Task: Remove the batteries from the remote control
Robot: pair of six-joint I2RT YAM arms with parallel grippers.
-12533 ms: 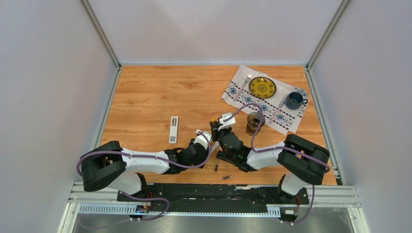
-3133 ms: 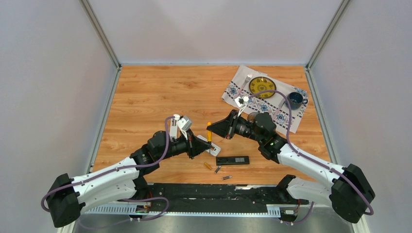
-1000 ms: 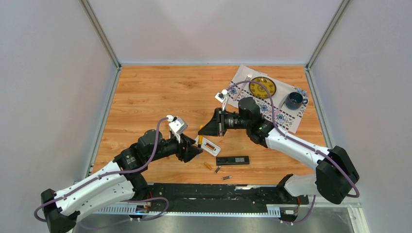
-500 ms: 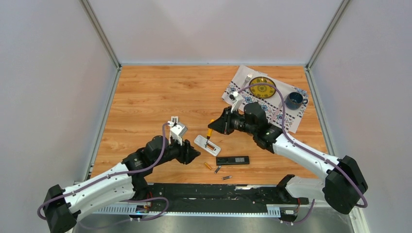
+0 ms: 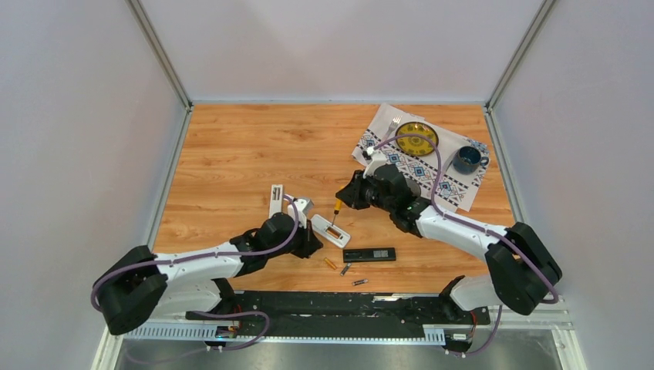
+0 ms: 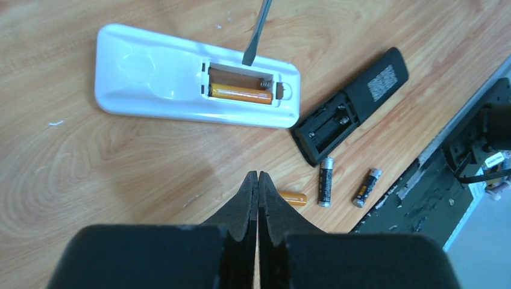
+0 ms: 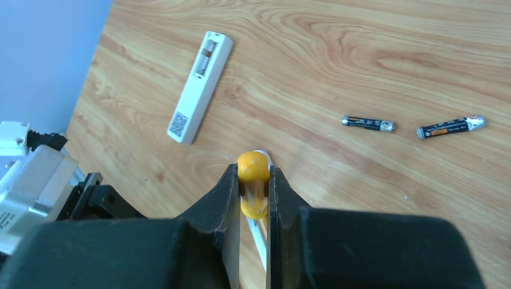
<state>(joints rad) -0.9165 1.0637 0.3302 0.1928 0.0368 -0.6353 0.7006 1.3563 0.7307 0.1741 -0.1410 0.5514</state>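
Note:
The white remote control (image 6: 156,72) lies back-up on the wood with its compartment uncovered. One golden-orange battery (image 6: 240,93) sits inside it. My right gripper (image 7: 252,171) is shut on the yellow handle of a screwdriver (image 5: 337,208), and the screwdriver's tip (image 6: 252,48) rests at the compartment's edge. My left gripper (image 6: 258,176) is shut on nothing and hovers just in front of the remote. A golden battery (image 6: 292,197) and two dark batteries (image 6: 325,180) (image 6: 366,186) lie loose beside it.
A black remote (image 6: 352,105) with an empty compartment lies right of the white one. A slim white piece (image 7: 200,86) lies further left, and the two dark batteries (image 7: 369,123) (image 7: 451,127) lie on the wood. A patterned cloth (image 5: 384,127) with a plate, cup and glass is at the back right.
My left gripper has closed and risen a little. My right arm has shifted slightly, keeping the screwdriver tip at the white remote.

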